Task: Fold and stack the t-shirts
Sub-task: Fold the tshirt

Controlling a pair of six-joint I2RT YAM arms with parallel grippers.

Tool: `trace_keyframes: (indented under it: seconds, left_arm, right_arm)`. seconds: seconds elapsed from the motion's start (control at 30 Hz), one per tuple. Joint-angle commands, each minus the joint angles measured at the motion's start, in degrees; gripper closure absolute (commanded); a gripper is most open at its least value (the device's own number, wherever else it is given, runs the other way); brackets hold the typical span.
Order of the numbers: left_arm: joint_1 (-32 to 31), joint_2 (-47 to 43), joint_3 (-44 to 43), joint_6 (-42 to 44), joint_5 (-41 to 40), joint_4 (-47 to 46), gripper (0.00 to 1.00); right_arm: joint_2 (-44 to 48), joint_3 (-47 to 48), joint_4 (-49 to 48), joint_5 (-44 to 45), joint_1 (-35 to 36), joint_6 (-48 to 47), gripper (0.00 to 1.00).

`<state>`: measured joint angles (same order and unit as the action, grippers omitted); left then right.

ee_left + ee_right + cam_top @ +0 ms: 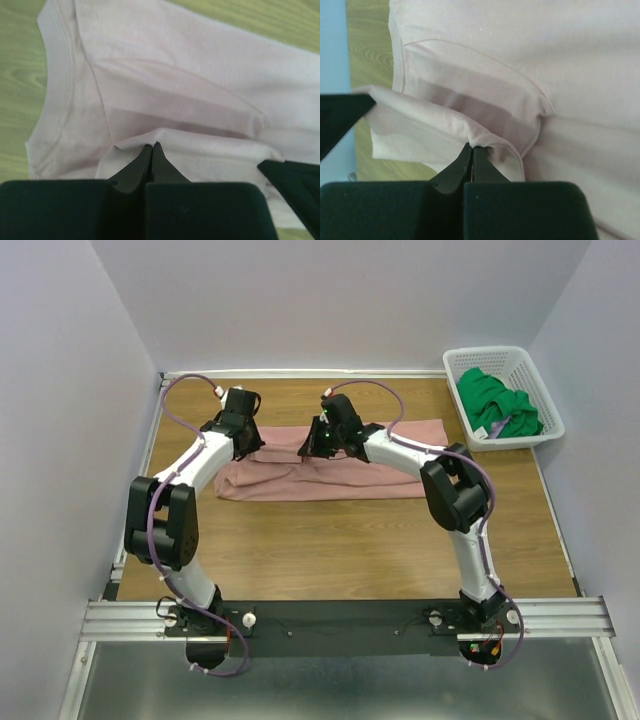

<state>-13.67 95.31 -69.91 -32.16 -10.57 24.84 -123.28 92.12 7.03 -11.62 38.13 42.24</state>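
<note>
The dusty-pink soft cloth t-shirt (335, 478) lies on the far half of the wooden table (350, 550) as a long, low band that runs from left to right, plain side up and a little wrinkled. One layer of it (445, 125) is raised from the rest in a loose fold with shadow under it. The bright green soft cloth t-shirt (497, 405) lies crumpled and unfolded in the white plastic lattice basket (503, 352) at the far right corner, well apart from the pink one.

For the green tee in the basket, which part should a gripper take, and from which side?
Probably pinch a raised fold on top of the green tee, coming straight down: it lies crumpled in the basket, whose walls block the sides.
</note>
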Motion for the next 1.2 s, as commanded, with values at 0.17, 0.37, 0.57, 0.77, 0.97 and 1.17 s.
trace_keyframes:
  seconds: [0.17,0.37,0.57,0.77,0.97,1.17]
  left_arm:
    - [2.33,5.06,-3.74,5.79,-2.26,-9.37,1.0]
    - [2.33,8.31,-6.81,6.5,0.36,-12.18,1.0]
    - [2.51,10.6,-7.43,6.85,-0.68,-13.68,1.0]
    - [2.68,11.83,-6.38,5.53,-0.33,-14.12,0.82]
    - [3.21,9.9,-5.24,3.6,-1.03,-14.91,0.2]
    - [3.83,-1.41,-0.6,-2.62,-5.67,-11.24,0.14]
  right_arm:
    - [-5.83,5.62,1.5,-1.31,-1.04,-4.62,0.98]
    - [-5.21,4.92,1.41,1.24,-1.83,-4.71,0.98]
    - [-4.94,5.26,1.41,3.71,-2.09,-6.38,0.92]
    - [-6.35,5.79,1.41,4.06,-2.18,-6.73,0.75]
    - [-3.46,4.57,1.5,8.18,-2.1,-9.09,0.64]
    - [6.27,-3.23,1.94,15.3,-3.4,-13.14,0.3]
